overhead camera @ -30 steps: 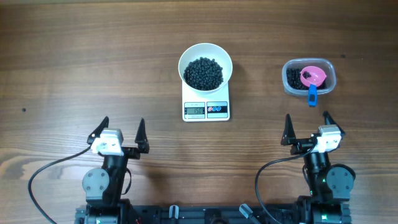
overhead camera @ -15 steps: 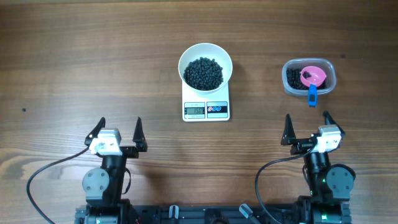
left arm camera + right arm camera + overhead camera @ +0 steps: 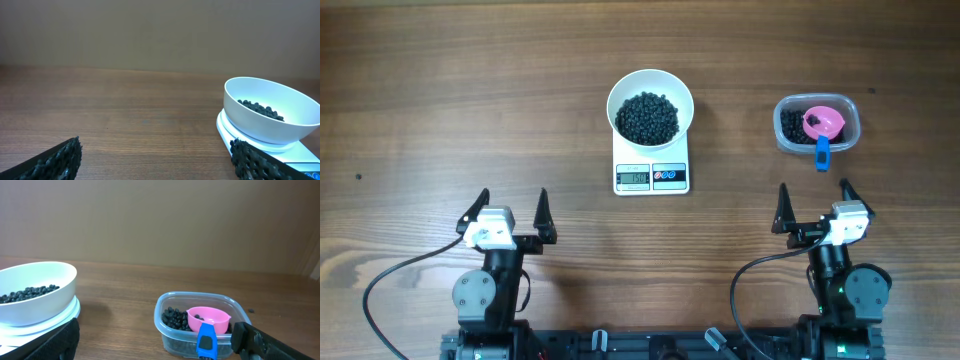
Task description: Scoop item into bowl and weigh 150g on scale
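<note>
Beans [image 3: 648,117] sit in the bowl [image 3: 618,92] while both arms idle at the table's [image 3: 420,100] near edge.
The left fingers [image 3: 546,215] are spread wide and hold nothing, well apart from the scale [image 3: 670,160], likely so it reads undisturbed. In the centre, the bowl stands on the scale, display facing the robot. At right, the tub [image 3: 785,140] keeps the spare beans and the scoop [image 3: 823,123]. The right fingers [image 3: 783,210] are likewise splayed and empty. Scooping looks finished.
</note>
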Available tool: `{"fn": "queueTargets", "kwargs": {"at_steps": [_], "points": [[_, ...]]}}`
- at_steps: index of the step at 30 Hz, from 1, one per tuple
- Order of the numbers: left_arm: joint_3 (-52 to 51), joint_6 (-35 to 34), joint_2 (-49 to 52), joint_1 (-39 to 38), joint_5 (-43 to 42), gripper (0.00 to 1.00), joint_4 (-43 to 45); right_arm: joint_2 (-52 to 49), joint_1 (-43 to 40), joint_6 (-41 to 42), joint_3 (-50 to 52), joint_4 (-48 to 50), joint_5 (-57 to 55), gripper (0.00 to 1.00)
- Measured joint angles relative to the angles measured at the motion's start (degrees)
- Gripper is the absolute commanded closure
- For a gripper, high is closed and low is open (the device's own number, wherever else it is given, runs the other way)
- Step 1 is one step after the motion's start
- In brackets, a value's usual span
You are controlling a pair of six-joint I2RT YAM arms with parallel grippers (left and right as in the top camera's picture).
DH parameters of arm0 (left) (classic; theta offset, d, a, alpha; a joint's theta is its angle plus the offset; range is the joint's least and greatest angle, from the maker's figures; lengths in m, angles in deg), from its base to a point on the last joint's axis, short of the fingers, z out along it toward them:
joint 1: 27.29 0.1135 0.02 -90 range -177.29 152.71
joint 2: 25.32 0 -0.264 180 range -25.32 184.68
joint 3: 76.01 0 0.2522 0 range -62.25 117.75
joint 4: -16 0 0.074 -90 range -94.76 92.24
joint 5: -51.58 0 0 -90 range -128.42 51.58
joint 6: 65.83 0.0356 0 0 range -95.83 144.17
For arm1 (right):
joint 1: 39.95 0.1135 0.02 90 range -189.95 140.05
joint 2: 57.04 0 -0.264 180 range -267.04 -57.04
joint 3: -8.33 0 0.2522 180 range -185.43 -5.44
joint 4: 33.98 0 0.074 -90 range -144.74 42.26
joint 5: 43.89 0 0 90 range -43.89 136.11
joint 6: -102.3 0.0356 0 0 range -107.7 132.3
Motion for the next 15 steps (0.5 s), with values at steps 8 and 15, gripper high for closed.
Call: {"fn": "queueTargets", "kwargs": {"at_steps": [8,15], "points": [[0.0,0.0,0.0,0.0,0.0,0.0,0.0,0.0,0.0,0.0,0.0,0.0,0.0,0.0],[0.0,0.0,0.0,0.0,0.0,0.0,0.0,0.0,0.0,0.0,0.0,0.0,0.0,0.0]]}}
